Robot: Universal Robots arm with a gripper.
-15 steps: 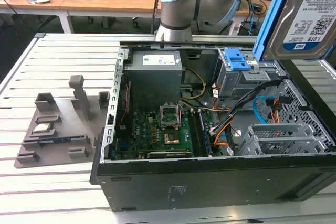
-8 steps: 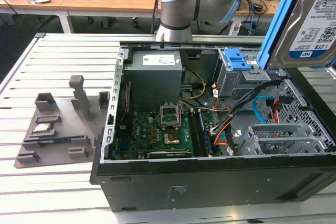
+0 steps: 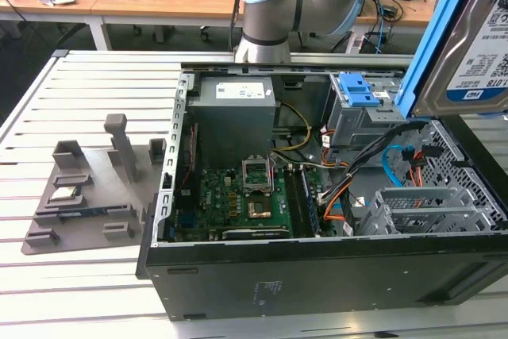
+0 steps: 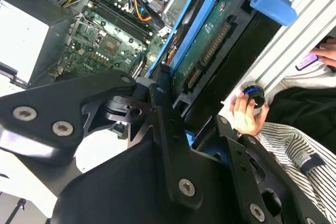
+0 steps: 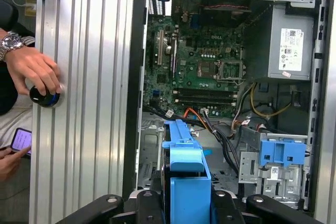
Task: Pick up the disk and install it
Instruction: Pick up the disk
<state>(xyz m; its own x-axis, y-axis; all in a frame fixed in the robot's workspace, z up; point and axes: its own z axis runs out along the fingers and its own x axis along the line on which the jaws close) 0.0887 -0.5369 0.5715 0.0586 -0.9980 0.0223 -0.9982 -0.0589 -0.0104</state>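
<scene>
The gripper (image 4: 191,109) clenches the disk (image 4: 207,45) by its blue bracket (image 5: 184,153), so the pickup looks done. In the exterior view the disk hangs tilted at two o'clock, above the open computer case (image 3: 317,275) and apart from the metal drive cage (image 3: 429,212) at four o'clock; installation remains.

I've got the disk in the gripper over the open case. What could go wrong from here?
1. Loose cables run beside the drive cage; the disk could snag them going in.
2. The gripper appears to hold the disk by one end, so it might tilt or slip on contact.
3. A person's hand grips a round black object at the table's edge beside the computer case, close to the arm's working space.
</scene>
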